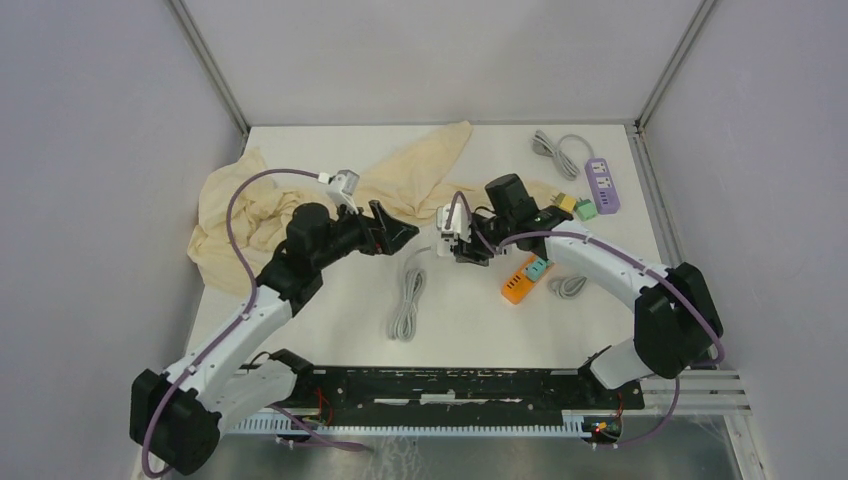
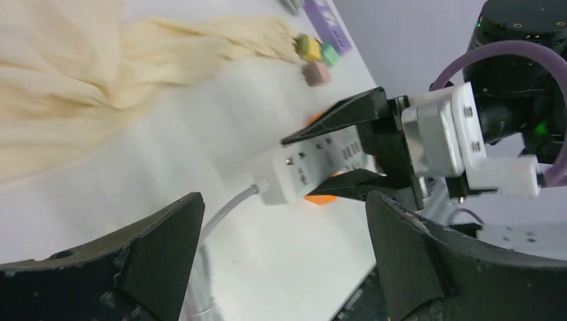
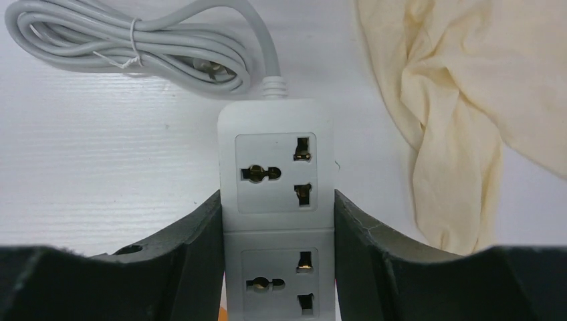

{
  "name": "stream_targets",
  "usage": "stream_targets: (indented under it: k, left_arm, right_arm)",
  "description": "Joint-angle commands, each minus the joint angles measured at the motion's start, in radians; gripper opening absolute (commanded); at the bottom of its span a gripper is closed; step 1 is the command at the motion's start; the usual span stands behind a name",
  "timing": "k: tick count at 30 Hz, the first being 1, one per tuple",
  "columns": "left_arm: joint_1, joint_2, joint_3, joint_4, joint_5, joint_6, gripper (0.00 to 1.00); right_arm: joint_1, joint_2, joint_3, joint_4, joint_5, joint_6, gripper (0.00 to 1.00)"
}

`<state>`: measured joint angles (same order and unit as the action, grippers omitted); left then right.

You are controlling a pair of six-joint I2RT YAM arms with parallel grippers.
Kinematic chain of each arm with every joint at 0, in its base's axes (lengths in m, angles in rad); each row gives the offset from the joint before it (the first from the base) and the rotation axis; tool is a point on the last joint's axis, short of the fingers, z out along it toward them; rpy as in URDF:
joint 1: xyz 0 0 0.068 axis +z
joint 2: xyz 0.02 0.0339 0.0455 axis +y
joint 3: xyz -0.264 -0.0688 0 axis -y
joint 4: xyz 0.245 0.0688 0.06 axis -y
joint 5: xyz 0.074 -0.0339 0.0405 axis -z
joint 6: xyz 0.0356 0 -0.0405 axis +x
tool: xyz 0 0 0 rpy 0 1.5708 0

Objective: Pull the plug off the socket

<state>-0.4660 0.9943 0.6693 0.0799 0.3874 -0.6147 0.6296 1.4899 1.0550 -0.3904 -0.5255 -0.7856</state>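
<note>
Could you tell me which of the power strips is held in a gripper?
The white power strip, clamped between the right gripper's fingers; the purple power strip lies untouched at the far right corner of the table.

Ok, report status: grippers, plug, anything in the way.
Left gripper open, empty. Right gripper shut on power strip. Visible sockets empty; coiled cable on table. Cloth alongside, not touching.

- A white power strip (image 3: 277,144) is sitting clamped by its long sides between the fingers of the right end effector (image 3: 277,200), near the middle of the tabletop (image 3: 100,167).
- Its two outlets facing the right wrist camera are showing bare holes.
- Its pale grey cord (image 3: 127,43) is leaving the strip's far end and lying coiled and tied on the tabletop.
</note>
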Motion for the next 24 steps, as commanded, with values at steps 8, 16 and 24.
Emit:
stream_targets:
  k: [8, 16, 24]
  left_arm:
    - [0.006, -0.227, 0.004, -0.219, -0.385, 0.336, 0.99]
    - [0.005, -0.315, -0.015, -0.337, -0.429, 0.411, 0.99]
    - [0.006, -0.356, -0.017, -0.346, -0.444, 0.408, 0.98]
  right_arm:
    - [-0.172, 0.049, 0.101, 0.16, 0.007, 0.262, 0.0]
    - [-0.268, 0.069, 0.209, 0.171, 0.013, 0.345, 0.0]
    - [-0.37, 0.153, 0.266, 0.282, 0.266, 0.592, 0.0]
